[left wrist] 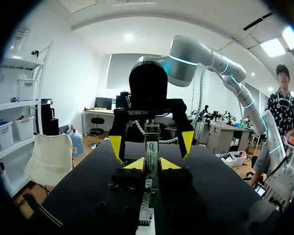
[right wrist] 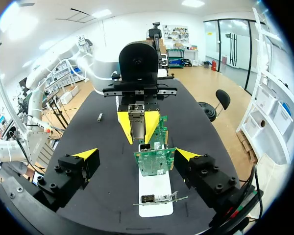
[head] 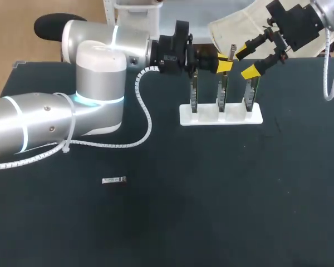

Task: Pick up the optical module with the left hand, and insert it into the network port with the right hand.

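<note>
In the head view my left gripper (head: 224, 63) hovers above the middle of three green network boards (head: 222, 92), shut on a small silver optical module (head: 232, 53) that points upward. The left wrist view shows the module (left wrist: 151, 152) pinched between that gripper's (left wrist: 152, 164) yellow tips. My right gripper (head: 246, 61) faces it from the right, open wide, with the module just off its tips. In the right wrist view the right gripper (right wrist: 137, 154) straddles a green board (right wrist: 155, 160), and the held module (right wrist: 136, 122) lies ahead.
The boards stand upright in a white rack (head: 221, 115) at the back middle of the black table (head: 211, 211). A second silver module (head: 114, 180) lies loose on the table at the front left, also seen as a spare module (right wrist: 99, 117) from the right wrist.
</note>
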{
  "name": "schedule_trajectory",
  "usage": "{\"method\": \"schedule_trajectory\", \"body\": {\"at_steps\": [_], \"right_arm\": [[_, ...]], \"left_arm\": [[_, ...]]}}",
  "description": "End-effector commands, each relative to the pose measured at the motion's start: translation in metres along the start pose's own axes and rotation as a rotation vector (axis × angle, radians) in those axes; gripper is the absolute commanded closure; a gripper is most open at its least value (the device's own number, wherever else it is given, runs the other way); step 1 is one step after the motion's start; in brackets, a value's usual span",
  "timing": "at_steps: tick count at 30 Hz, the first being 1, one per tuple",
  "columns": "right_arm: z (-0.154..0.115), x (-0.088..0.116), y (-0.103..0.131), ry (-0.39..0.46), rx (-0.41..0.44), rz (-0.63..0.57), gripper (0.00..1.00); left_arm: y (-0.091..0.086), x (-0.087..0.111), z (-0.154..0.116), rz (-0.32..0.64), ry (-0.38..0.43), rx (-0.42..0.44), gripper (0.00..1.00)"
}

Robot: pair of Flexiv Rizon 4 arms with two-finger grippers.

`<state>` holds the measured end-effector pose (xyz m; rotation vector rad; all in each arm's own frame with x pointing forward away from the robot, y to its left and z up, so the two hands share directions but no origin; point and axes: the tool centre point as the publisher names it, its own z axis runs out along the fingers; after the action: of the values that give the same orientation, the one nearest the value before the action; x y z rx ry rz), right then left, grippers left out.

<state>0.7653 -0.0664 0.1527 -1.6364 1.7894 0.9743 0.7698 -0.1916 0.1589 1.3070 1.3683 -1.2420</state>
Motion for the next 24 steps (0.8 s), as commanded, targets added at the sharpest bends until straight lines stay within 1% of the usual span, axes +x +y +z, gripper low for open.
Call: {"method": "schedule_trajectory", "body": {"at_steps": [1,3,5,12,18,20,24], "right_arm": [[0.000,0.000,0.000,-0.001,-0.001,-0.001,0.00],[-0.001,0.001,-0.005,0.016,0.045,-0.014,0.00],[-0.003,0.002,-0.009,0.020,0.069,-0.021,0.00],[-0.013,-0.011,-0.020,-0.003,0.095,-0.046,0.00],[-0.015,-0.021,-0.022,-0.024,0.085,-0.068,0.00],[-0.016,-0.023,-0.021,-0.050,0.049,-0.048,0.00],[-0.016,-0.024,-0.018,-0.042,0.028,-0.059,0.00]], "left_arm": [[0.000,0.001,0.000,0.002,-0.003,-0.002,1.00],[0.000,0.001,0.000,0.002,-0.003,-0.002,1.00],[0.000,0.001,0.000,0.002,-0.003,-0.002,1.00],[0.000,0.001,0.000,0.002,-0.003,-0.002,1.00],[0.000,0.001,0.000,0.002,-0.003,-0.002,1.00],[0.000,0.001,0.000,0.002,-0.003,-0.002,1.00],[0.000,0.001,0.000,0.002,-0.003,-0.002,1.00]]}}
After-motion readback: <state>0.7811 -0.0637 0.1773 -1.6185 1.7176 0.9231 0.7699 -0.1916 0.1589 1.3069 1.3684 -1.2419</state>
